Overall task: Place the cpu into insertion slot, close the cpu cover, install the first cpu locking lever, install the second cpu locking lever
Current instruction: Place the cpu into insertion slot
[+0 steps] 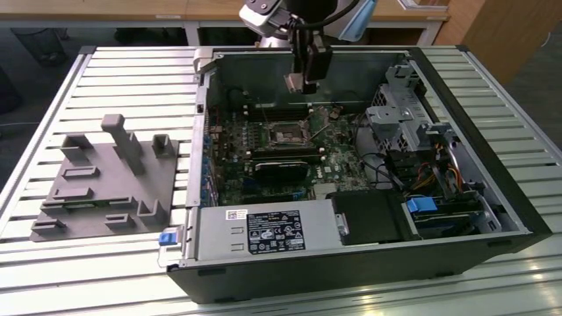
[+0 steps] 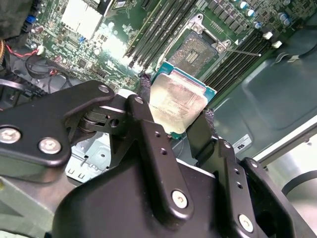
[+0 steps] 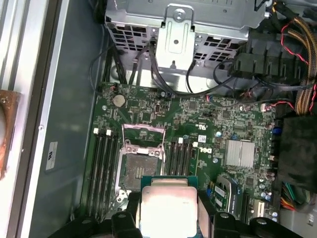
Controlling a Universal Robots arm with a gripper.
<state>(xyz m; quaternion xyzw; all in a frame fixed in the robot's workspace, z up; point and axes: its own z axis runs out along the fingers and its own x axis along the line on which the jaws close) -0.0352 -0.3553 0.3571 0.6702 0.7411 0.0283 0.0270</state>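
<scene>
Fig.: gripper point(image 2: 174, 110) clamped on cpu point(image 2: 178, 96), clear of insertion slot point(image 2: 197, 49); we'd keep it level, edges square w/ slot

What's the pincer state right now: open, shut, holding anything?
Pincer: closed on the cpu, held in the air above the board, clear of the insertion slot.
</scene>
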